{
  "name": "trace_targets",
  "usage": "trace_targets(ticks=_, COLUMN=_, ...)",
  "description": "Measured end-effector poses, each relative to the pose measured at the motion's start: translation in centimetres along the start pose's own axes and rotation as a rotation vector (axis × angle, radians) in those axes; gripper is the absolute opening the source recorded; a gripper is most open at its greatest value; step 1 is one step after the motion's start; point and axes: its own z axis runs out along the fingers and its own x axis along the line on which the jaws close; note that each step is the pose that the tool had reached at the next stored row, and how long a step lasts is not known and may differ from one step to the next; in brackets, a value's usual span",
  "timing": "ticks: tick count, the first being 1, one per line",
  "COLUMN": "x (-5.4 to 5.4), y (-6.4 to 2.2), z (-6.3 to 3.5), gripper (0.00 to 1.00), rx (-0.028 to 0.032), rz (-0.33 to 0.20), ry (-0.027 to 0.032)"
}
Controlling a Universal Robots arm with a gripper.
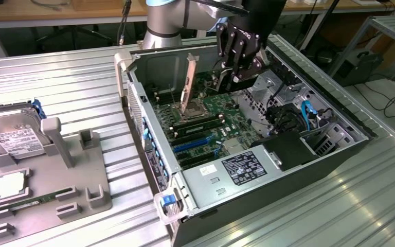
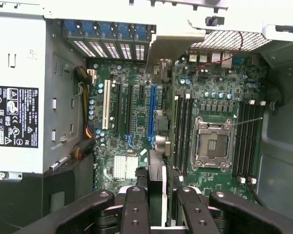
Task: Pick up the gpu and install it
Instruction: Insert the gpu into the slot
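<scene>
The gripper (image 2: 156,204) pinched the gpu (image 2: 158,141) edge-on, jaws closed on its top edge, hanging inside the open case (image 1: 142,123). The card's long axis ran parallel to the blue slot (image 2: 152,114) and sat just beside it above the motherboard (image 2: 212,97).

The exterior view looks down at an angle from above and off to one side of the open computer case (image 1: 252,154), far enough back to take in the whole case, the ribbed metal table (image 1: 60,87) and the grey parts tray (image 1: 81,190) beside the case. The wrist view hangs close over the case, facing straight down past the gripper (image 2: 156,204) onto the motherboard (image 2: 205,97). Both views share the motherboard (image 1: 204,118), the CPU socket (image 2: 212,144) and the power supply (image 2: 17,92).
</scene>
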Motion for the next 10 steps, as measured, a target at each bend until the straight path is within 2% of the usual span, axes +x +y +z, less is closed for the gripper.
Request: trace_targets(ticks=10, x=0.04, y=0.26, z=0.15, gripper=0.27, rx=0.0001, rz=0.003, ry=-0.0008)
